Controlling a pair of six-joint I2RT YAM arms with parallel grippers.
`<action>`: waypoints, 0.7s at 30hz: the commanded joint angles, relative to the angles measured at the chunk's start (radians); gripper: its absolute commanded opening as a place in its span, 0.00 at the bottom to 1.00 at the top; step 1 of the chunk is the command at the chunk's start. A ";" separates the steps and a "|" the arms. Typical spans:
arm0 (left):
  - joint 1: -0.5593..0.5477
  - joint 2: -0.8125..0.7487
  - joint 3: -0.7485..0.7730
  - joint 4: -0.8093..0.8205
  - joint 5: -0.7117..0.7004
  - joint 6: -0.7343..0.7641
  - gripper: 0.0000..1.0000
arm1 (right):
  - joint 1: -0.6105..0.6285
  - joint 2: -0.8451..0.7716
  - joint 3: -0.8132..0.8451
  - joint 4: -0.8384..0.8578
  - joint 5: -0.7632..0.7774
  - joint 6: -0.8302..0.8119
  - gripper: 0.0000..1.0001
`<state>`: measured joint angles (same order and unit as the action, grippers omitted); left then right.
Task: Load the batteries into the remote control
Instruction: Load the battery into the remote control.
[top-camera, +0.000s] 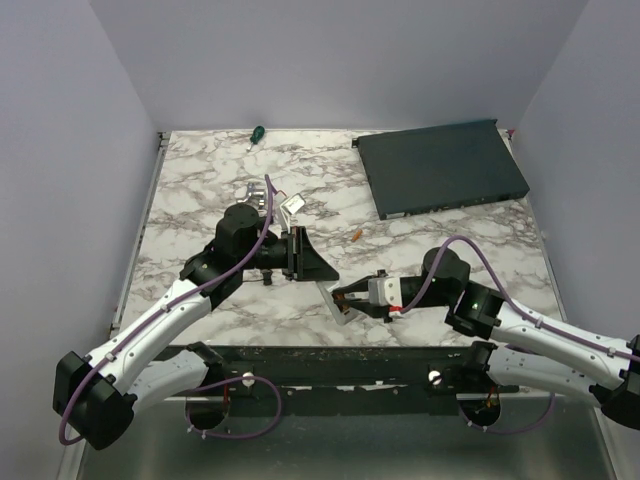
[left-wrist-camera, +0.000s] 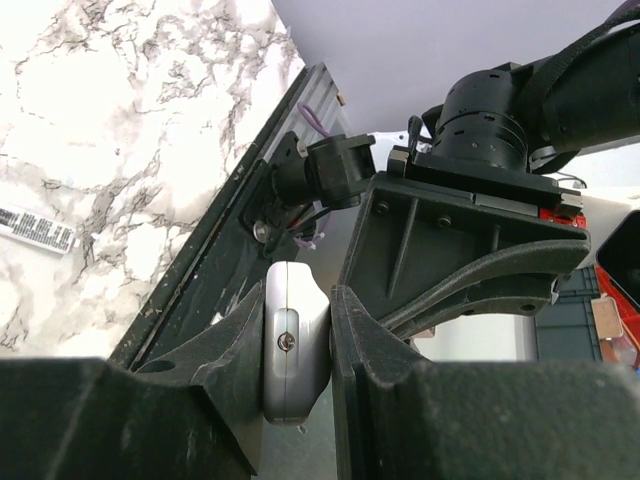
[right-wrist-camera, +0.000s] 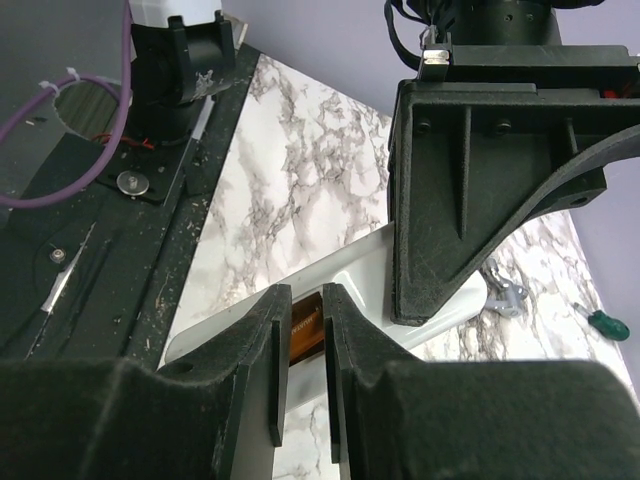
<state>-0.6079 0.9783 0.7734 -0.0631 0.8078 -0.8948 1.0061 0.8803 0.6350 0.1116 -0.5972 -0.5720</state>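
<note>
The white remote control (top-camera: 341, 310) is held on edge above the table's near edge. My left gripper (top-camera: 312, 265) is shut on it; in the left wrist view the remote's rounded end (left-wrist-camera: 292, 345) sits clamped between the jaws of my left gripper (left-wrist-camera: 297, 340). My right gripper (top-camera: 347, 295) is shut on an orange battery (right-wrist-camera: 307, 325) and holds it against the remote's open back (right-wrist-camera: 370, 290). In the right wrist view my right gripper (right-wrist-camera: 305, 350) has its jaws close together around the battery. A second orange battery (top-camera: 357, 235) lies on the table behind.
A large dark flat box (top-camera: 440, 167) lies at the back right. A green-handled screwdriver (top-camera: 256, 132) lies at the back edge. A silver bracket (top-camera: 258, 192) lies behind the left arm. The black mounting rail (top-camera: 330, 360) runs along the near edge.
</note>
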 joint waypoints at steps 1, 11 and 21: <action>0.011 -0.035 0.034 0.149 0.046 -0.044 0.00 | 0.002 0.007 -0.044 -0.164 -0.053 0.052 0.25; 0.023 -0.041 0.040 0.146 0.056 -0.044 0.00 | 0.002 0.002 -0.052 -0.183 -0.069 0.068 0.22; 0.031 -0.036 0.046 0.144 0.072 -0.038 0.00 | 0.003 0.017 -0.021 -0.271 -0.102 0.047 0.21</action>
<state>-0.6033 0.9783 0.7734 -0.0486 0.8555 -0.9016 1.0058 0.8692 0.6365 0.1028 -0.6197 -0.5514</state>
